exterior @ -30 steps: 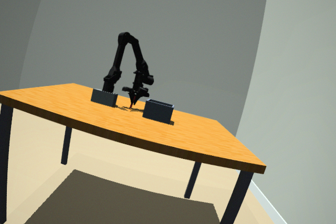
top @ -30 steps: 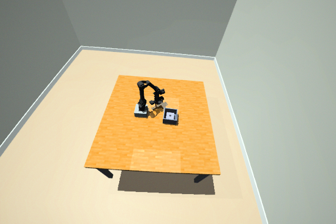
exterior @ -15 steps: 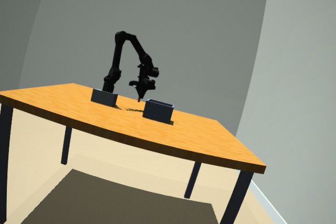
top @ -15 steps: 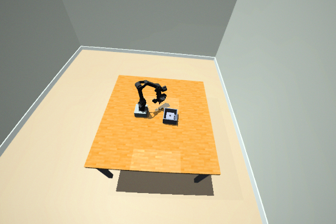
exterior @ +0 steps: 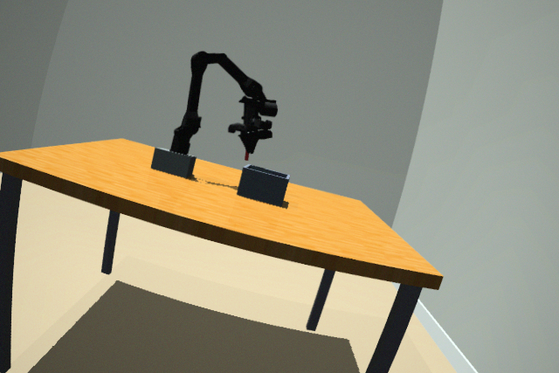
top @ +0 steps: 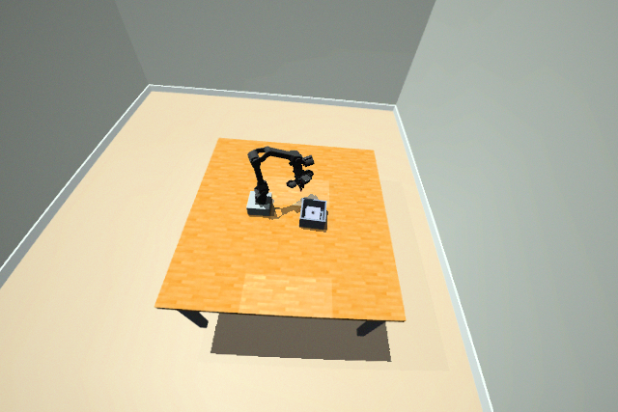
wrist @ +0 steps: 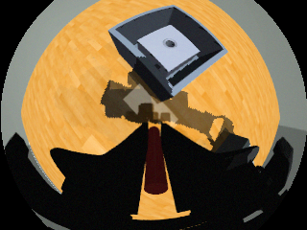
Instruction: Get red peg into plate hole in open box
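Pinching one red peg [exterior: 246,155] [wrist: 155,163], one tool [top: 300,184] [exterior: 247,148] [wrist: 153,126] above one table [top: 279,258] [exterior: 217,210] [wrist: 72,91], one open box [top: 313,224] [exterior: 262,185] [wrist: 143,66]

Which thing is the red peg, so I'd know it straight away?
On the wooden table a black arm reaches out beside an open, dark box. The pincer at its end grips a slim, dark red rod, the only red thing around.
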